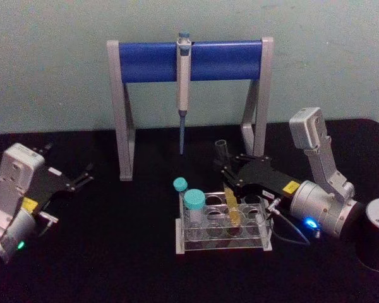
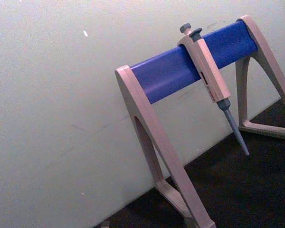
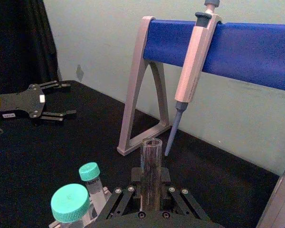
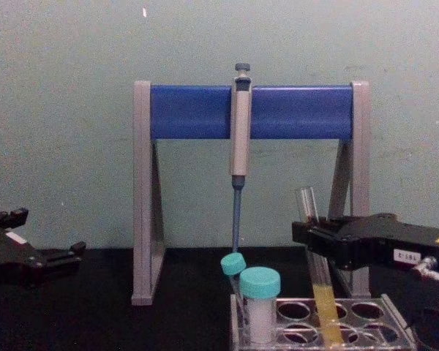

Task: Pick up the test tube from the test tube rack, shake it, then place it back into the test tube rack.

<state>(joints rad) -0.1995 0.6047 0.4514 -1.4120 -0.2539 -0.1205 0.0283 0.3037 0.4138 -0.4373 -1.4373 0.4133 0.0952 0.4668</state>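
The test tube (image 1: 229, 189) stands in the lower middle of the head view. It leans a little, and its lower end is inside a hole of the test tube rack (image 1: 222, 245), toward the rack's right side. Its open mouth rises well above the rack. The right pincer (image 1: 228, 177) comes in from the right edge and is closed on the clear upper part of the tube, a little under the rim. In the chest view its black fingers press the glass from both sides.

As I judge it, the tube is seated in the rack and gripped at the same time. This fits either the beginning of the lift or the end of the putting back, and the pictures cannot tell which. If it is the beginning, lifting, shaking and returning are all left. If it is the end, only the letting go is left.

The tube holds yellow liquid in its lower part and has no cap. On the left side of the rack stand two vials with teal caps, a wider vial (image 1: 194, 202) in front and a narrower vial (image 1: 180, 184) behind. I cannot read their contents. The other holes look empty.

The left pincer (image 1: 85, 177) is held above the black tabletop (image 1: 126, 252) at the left edge, with its fingers spread and nothing between them. At the upper middle a pipette (image 1: 184, 82) hangs on the blue-and-grey stand (image 1: 151, 60).
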